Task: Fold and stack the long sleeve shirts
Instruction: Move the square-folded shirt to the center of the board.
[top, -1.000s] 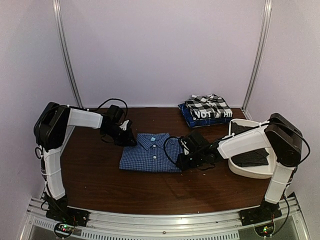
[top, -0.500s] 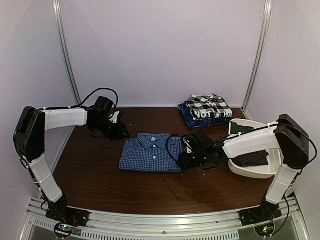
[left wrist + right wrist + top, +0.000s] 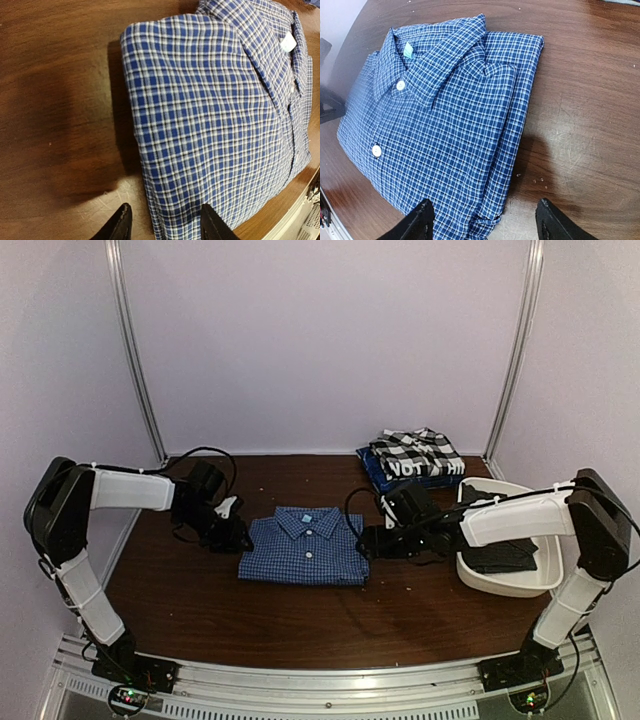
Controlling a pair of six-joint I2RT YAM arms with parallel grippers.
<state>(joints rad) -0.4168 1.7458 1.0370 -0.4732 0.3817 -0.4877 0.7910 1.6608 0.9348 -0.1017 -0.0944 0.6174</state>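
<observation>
Both my left claw and right claw gape empty beside the blue-and-white shirt; I'd pinch its edges evenly and lift it level to the far stack.

Bare table in front of blue check shirt: free way. Back middle bare too. Shirt stack blocks back right corner. White tub fills right side.

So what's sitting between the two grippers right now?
The folded blue-and-white check shirt lies flat between the left gripper and the right gripper. The top view shows this most clearly.
</observation>
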